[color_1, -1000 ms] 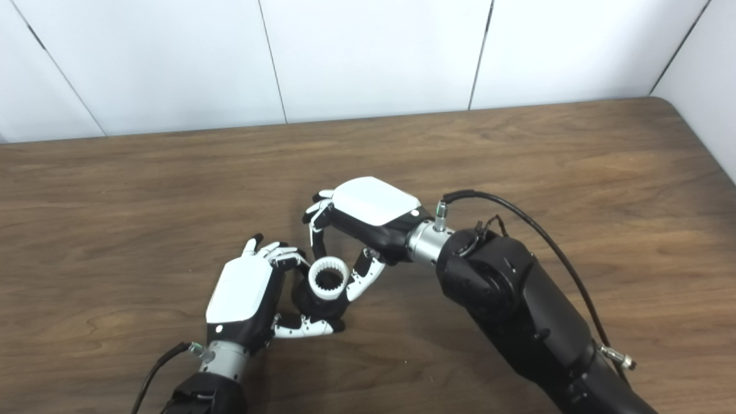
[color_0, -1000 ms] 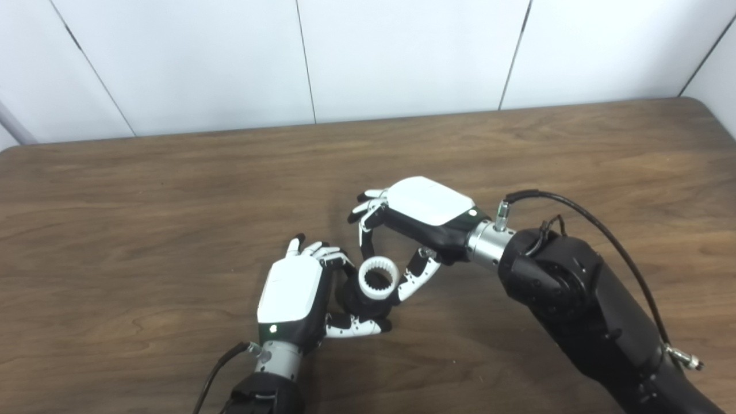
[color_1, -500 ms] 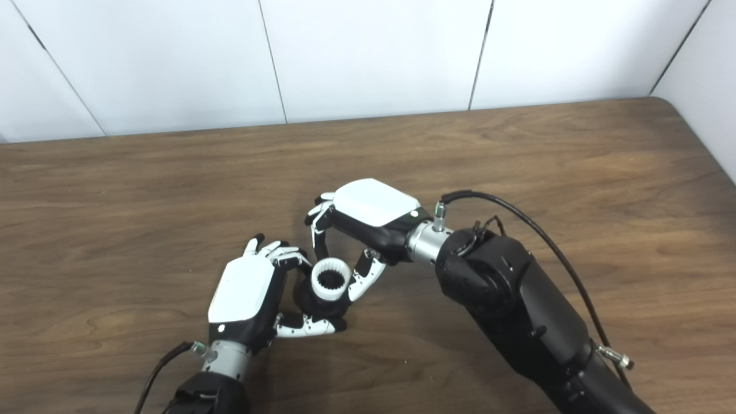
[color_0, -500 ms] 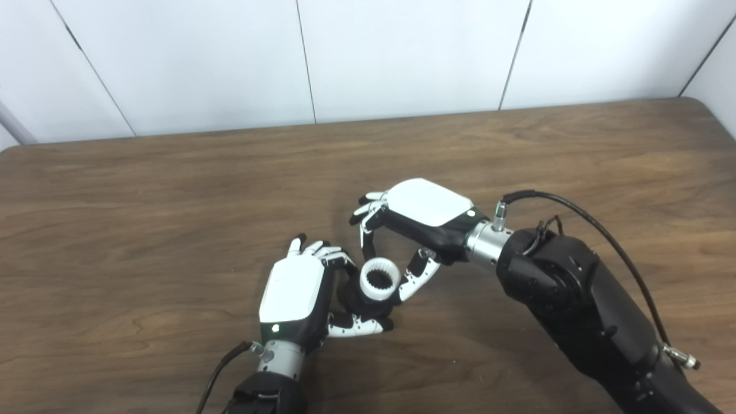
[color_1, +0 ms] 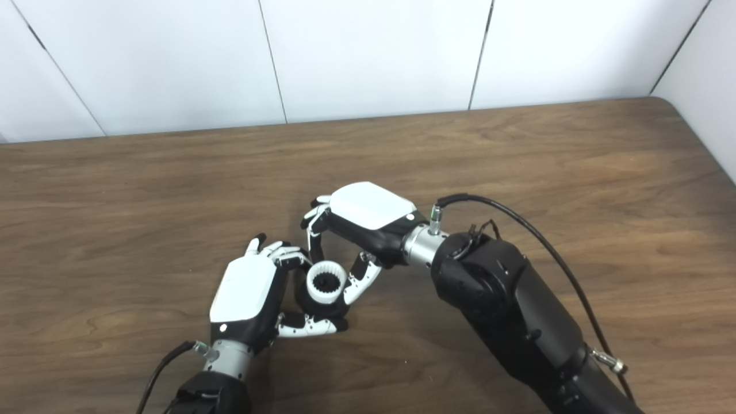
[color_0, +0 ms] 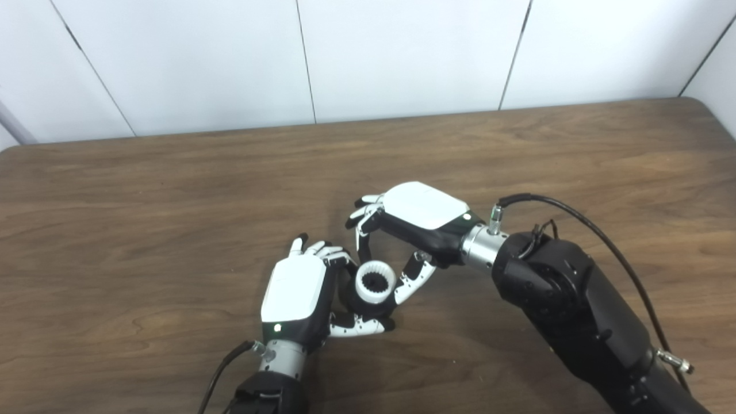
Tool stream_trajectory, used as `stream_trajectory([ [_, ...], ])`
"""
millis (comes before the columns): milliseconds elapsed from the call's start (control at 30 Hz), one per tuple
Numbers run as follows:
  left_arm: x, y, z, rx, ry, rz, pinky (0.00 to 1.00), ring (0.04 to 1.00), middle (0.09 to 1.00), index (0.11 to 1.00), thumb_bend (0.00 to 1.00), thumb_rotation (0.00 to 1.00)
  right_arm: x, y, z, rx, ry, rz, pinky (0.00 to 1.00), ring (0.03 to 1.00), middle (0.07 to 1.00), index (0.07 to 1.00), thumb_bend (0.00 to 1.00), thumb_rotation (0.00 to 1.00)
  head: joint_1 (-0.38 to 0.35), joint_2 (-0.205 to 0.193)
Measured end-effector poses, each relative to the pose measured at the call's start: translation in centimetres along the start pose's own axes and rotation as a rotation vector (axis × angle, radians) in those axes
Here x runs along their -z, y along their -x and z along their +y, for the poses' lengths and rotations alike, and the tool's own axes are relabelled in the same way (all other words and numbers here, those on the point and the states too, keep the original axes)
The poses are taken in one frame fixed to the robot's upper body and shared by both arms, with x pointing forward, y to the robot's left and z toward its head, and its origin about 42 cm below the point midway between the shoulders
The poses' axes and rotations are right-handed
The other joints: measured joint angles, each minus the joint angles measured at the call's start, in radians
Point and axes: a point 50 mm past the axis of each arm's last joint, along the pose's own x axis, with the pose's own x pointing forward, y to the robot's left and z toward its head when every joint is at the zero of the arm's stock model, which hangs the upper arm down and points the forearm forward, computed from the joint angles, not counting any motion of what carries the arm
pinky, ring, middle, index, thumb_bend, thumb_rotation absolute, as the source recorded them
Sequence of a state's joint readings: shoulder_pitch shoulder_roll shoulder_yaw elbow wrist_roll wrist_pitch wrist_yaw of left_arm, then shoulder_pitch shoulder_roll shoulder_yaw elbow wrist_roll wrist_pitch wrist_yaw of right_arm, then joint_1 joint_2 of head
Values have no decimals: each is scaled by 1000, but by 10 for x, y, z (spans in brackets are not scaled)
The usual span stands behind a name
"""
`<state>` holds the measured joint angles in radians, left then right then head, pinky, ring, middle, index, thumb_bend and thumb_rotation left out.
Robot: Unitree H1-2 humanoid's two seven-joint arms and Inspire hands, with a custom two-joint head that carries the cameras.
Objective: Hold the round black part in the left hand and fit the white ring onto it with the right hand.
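My left hand (color_0: 299, 299) sits low at centre, its fingers and thumb wrapped around the round black part (color_0: 352, 302), which is mostly hidden. On top of that part sits the white ring (color_0: 375, 283), toothed on its inner edge, with its hole facing up. My right hand (color_0: 411, 227) reaches in from the right and pinches the ring between a fingertip on its far side and the thumb on its right side. In the right eye view the ring (color_1: 326, 282) and the right hand (color_1: 359, 224) stand the same way.
The brown wooden table (color_0: 144, 201) stretches around both hands, with its back edge at a white panelled wall (color_0: 402, 52). A black cable (color_0: 581, 215) loops off my right wrist. The right forearm (color_0: 575, 310) fills the lower right.
My right hand and the white ring have shifted slightly left and down. The ring now sits lower, closer onto the black part. The grips look the same.
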<state>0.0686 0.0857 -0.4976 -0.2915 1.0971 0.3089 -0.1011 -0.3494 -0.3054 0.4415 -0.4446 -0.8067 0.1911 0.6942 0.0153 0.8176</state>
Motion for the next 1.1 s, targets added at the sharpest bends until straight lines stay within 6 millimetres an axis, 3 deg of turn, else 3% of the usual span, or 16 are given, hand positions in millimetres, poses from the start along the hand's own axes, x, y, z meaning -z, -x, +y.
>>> stream_trajectory([
  [1100, -4, -3, 1, 11, 7, 3, 1000, 877, 757, 482, 523, 55, 17, -3, 7, -7, -13, 46, 891, 927, 827, 483, 525, 137, -2, 14],
])
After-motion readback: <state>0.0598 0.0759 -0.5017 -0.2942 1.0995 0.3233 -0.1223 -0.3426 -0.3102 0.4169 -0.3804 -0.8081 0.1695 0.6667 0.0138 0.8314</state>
